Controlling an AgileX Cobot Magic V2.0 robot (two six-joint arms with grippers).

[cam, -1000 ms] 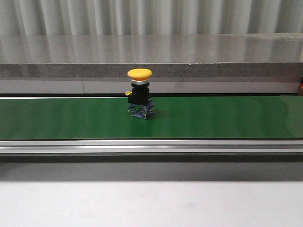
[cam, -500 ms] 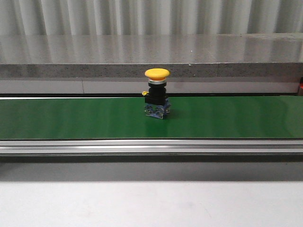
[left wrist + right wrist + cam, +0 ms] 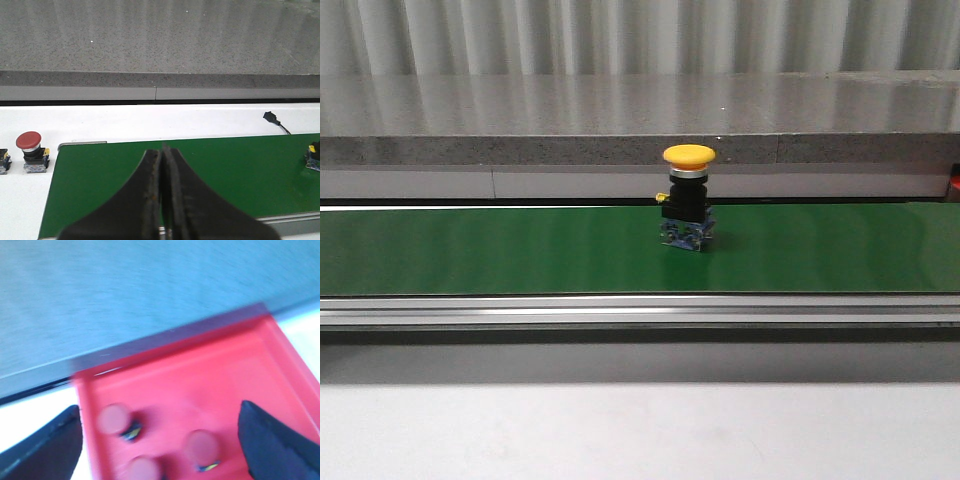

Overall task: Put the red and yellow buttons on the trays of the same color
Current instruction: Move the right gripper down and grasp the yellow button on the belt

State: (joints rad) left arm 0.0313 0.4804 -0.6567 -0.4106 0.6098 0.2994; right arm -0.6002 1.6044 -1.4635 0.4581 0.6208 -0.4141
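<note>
A yellow mushroom-head push button with a black body and a blue base is seen standing upright on the green conveyor belt, a little right of the belt's middle in the front view and toward its far edge. The belt is bordered along its near side by a silver metal rail, and a grey speckled stone ledge runs behind it.

In the left wrist view, the left gripper is shown over the near end of the green belt, its two black fingers pressed together with nothing between them. A red mushroom-head push button is seen upright on the white table surface, just beside the end of the belt. A small black cable plug lies on the white surface beyond the belt.

In the blurred right wrist view, the right gripper is shown with its dark fingers spread wide apart above a red plastic tray. Three red-capped buttons are held in the tray, grouped in the part nearest the fingers; finer detail is lost to the blur.
</note>
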